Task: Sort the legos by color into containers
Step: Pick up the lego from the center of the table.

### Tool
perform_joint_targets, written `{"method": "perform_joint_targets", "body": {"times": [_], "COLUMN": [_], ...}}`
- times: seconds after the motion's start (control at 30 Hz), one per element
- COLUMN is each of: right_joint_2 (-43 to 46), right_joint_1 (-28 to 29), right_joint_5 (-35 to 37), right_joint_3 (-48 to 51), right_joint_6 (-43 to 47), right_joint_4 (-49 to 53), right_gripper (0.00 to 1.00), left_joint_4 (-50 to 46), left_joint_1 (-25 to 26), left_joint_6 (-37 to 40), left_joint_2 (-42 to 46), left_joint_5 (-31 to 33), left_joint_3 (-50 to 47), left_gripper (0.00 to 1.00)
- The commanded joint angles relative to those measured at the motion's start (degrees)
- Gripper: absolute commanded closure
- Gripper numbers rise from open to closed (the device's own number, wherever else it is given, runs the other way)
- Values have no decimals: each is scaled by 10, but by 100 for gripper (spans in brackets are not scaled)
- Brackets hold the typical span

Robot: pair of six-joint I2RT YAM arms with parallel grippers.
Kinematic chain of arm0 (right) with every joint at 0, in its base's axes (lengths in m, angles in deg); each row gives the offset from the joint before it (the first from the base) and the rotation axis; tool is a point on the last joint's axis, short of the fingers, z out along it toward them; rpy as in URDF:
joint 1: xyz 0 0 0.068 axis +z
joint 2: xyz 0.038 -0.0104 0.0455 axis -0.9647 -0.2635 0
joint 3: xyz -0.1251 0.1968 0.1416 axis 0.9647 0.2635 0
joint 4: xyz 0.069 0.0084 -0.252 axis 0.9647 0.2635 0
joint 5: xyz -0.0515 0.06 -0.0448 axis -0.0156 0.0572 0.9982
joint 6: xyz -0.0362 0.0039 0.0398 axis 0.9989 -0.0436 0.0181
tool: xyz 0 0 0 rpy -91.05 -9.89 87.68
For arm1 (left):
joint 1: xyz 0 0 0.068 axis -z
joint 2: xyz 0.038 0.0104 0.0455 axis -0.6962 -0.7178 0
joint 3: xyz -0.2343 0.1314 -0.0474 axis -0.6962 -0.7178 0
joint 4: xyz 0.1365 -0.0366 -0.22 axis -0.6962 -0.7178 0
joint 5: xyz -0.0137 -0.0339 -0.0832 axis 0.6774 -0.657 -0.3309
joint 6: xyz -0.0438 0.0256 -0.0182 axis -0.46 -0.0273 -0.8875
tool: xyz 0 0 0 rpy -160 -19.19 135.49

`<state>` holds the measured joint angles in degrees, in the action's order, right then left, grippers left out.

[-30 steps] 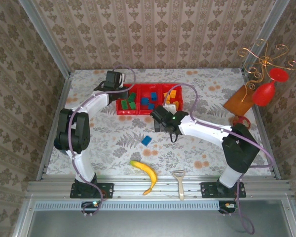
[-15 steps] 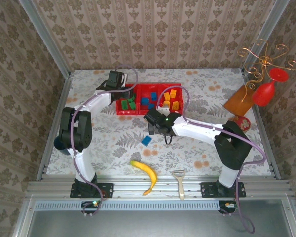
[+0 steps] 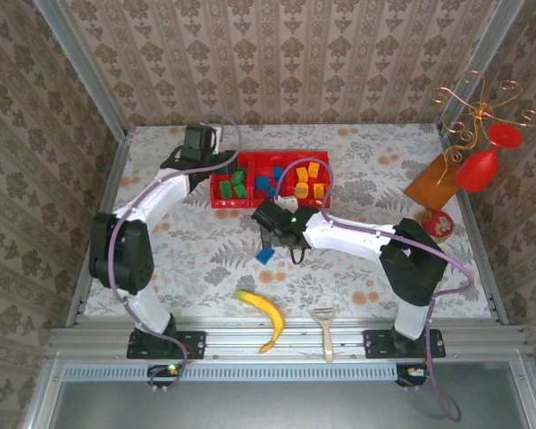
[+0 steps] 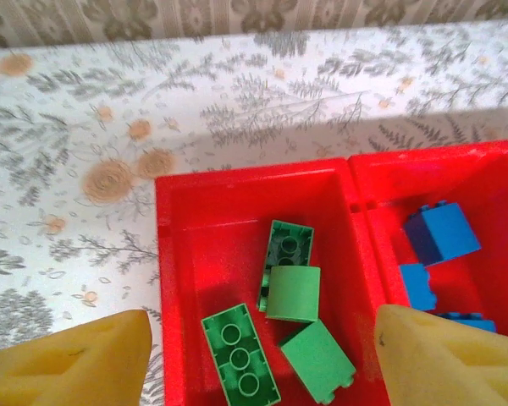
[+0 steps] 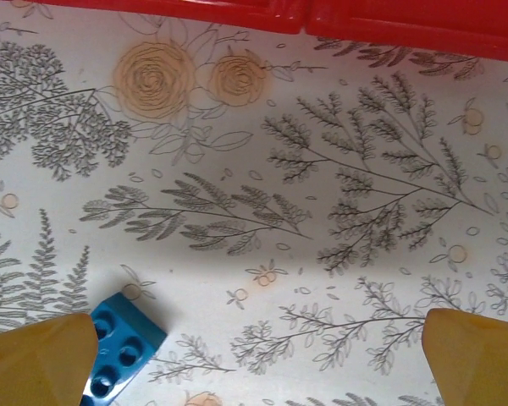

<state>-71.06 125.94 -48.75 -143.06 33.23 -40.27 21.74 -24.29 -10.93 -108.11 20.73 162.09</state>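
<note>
Swinging from red tray [image 3: 216,192] toward lone blue brick [image 3: 264,256] on tabletop over last second: right tool [image 5: 254,355] now beside it, fingers spread, empty. Left tool [image 4: 258,372] spread, empty, over green compartment. Judgement: last stray brick, grasp next.

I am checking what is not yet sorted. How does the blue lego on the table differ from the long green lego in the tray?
The blue lego is blue; the long green lego is green. The blue lego lies on the tablecloth outside the red tray, beside a finger of the right gripper; the green lego lies inside the tray's left compartment among other green legos. Both are small plastic bricks, and neither is gripped.
</note>
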Motion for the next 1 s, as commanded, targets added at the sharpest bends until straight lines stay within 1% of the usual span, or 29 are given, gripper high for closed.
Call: {"method": "perform_joint_targets", "body": {"times": [0.0,0.13,0.3,0.57,0.83,0.97], "right_joint_2": [-13,-23,-42,-86,-130,-146], "right_joint_1": [8,14,21,34,39,39], "right_joint_5": [-4,-5,-8,-22,-30,-34], "right_joint_3": [-18,-28,-43,-85,-120,-122], "right_joint_6": [-20,-22,-25,-19,-14,-15], "right_joint_4": [13,15,21,30,51,62], "right_gripper": [0,0,0,0,0,0], "left_joint_4": [11,19,21,20,30,35], "left_joint_1": [1,-3,-14,-39,-63,-72], "left_joint_6": [-15,-26,-37,-49,-56,-61], "left_joint_2": [52,110,178,260,298,304], "left_joint_5": [19,34,50,83,80,74], "left_joint_3": [-31,-75,-128,-193,-228,-237], "left_gripper": [25,17,1,0,0,0]}}
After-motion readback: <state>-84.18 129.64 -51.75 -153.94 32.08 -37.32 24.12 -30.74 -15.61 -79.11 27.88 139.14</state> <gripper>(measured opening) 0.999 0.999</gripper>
